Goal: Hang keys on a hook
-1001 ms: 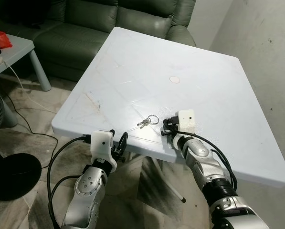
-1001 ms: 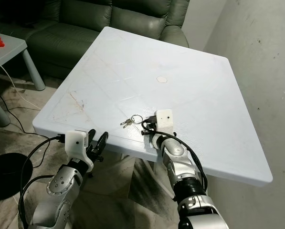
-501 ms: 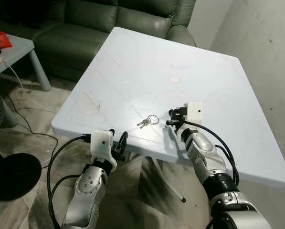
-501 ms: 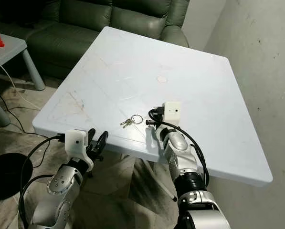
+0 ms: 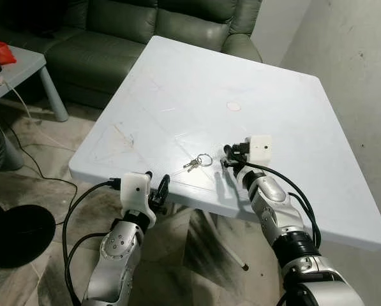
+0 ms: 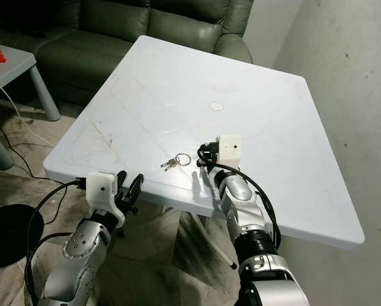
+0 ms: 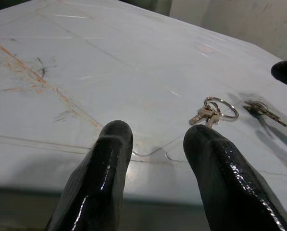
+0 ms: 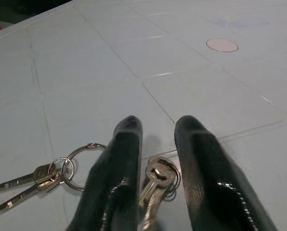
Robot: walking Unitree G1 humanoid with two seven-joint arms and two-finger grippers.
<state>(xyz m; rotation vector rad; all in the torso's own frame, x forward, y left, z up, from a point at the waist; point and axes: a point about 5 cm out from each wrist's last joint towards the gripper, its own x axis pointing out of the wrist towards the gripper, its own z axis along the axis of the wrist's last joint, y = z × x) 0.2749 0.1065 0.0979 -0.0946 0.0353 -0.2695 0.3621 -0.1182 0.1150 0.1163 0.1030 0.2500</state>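
**White table, two sets of keys near its front edge**

Behind everything stands a dark green leather sofa (image 5: 145,25), and beside it on the robot's left a small pale side table (image 5: 21,67) with something red on it. On the floor to the left are a black round base (image 5: 14,236) and a dark cable trailing across the tiles. A grey plaster wall (image 5: 362,57) rises on the right.

Most of the scene is a large white square table (image 5: 196,83), scuffed with faint rusty marks near its left front corner and carrying a small pale round mark (image 5: 233,106) further back.

Over the front part of the table is the right gripper (image 5: 226,160), its silver arm reaching in from below the table's front edge. In the right wrist view its two black fingers (image 8: 119,159) are a little apart, and a small key set (image 8: 155,180) shows in the gap between them; whether the fingers actually pinch it cannot be told.

Low at the table's front edge sits the left gripper (image 5: 157,189), its fingers spread apart with nothing between them. In the left wrist view the fingertips (image 7: 115,139) reach just past the table edge, over the tabletop.

On the tabletop just beside the right gripper, on the robot's left of it, lies a bunch of keys on a ring (image 5: 198,162), two keys fanned out from a silver loop. It lies flat near the front edge, touched by neither gripper
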